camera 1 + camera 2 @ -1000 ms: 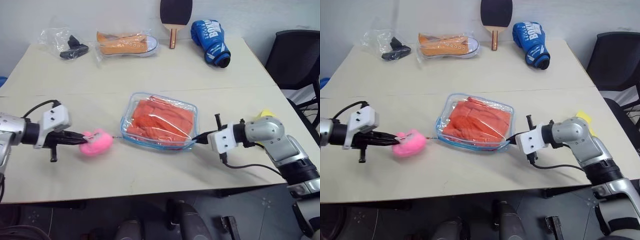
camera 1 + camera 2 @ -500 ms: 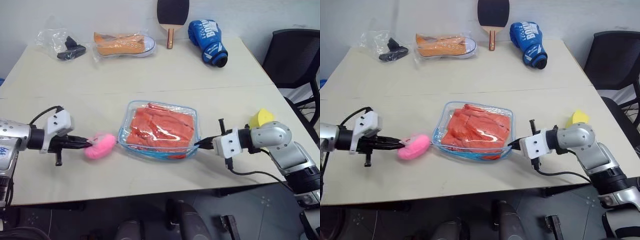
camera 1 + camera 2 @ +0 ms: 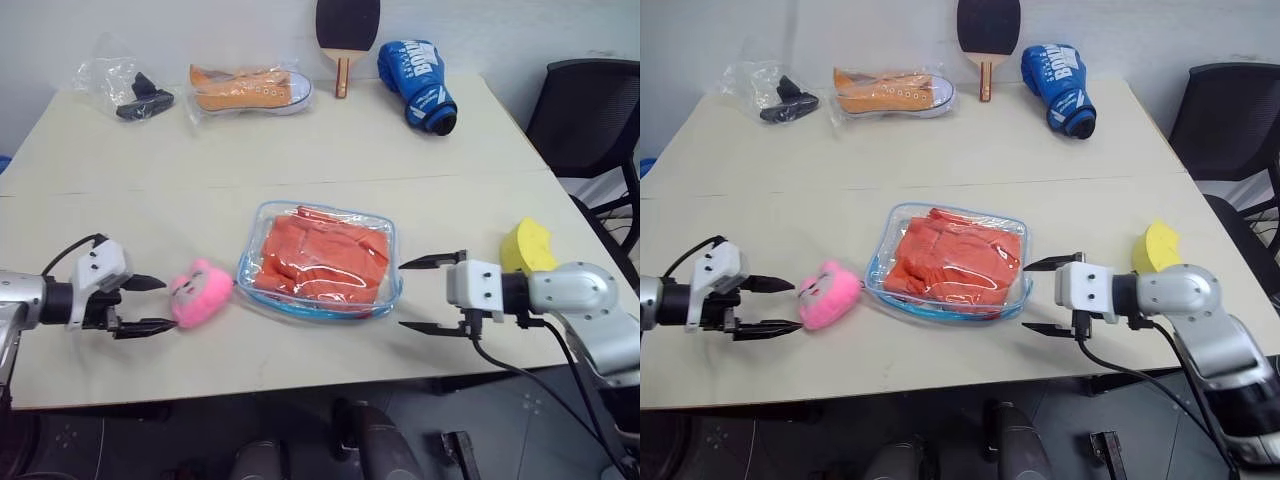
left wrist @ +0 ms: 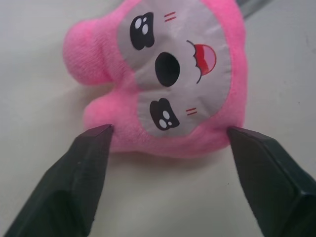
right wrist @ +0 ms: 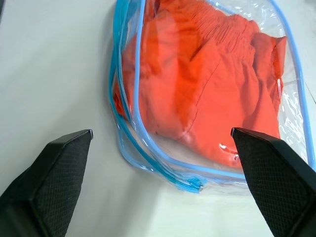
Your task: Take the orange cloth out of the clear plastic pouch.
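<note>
The clear plastic pouch (image 3: 320,262) lies flat near the middle of the pale surface (image 3: 300,150), the orange cloth (image 3: 322,256) folded inside it and filling it nearly edge to edge. No part of the cloth shows outside the blue trim, so the task looks only partly done: the pouch has been unzipped, but the cloth has yet to be drawn out.

The right end effector (image 3: 428,295) hovers just beside the pouch's right edge, its two black fingers spread wide apart and holding nothing. In its wrist view the pouch's blue-trimmed corner lies between the fingers, clear of both. The left end effector (image 3: 145,304) is likewise spread wide and empty, its fingers on either side of a pink plush toy (image 3: 200,293) that rests on the surface against the pouch's left edge. Whether the fingertips touch the toy cannot be told.

A yellow object (image 3: 527,247) sits near the right arm. Along the far edge lie an orange sneaker (image 3: 250,88) in clear wrap, a wrinkled clear bag (image 3: 120,85) with a black item, a table-tennis paddle (image 3: 347,30) and a blue boxing glove (image 3: 418,82), all well apart from the pouch.

Judging from this, a fresh grip on the pouch comes next.
</note>
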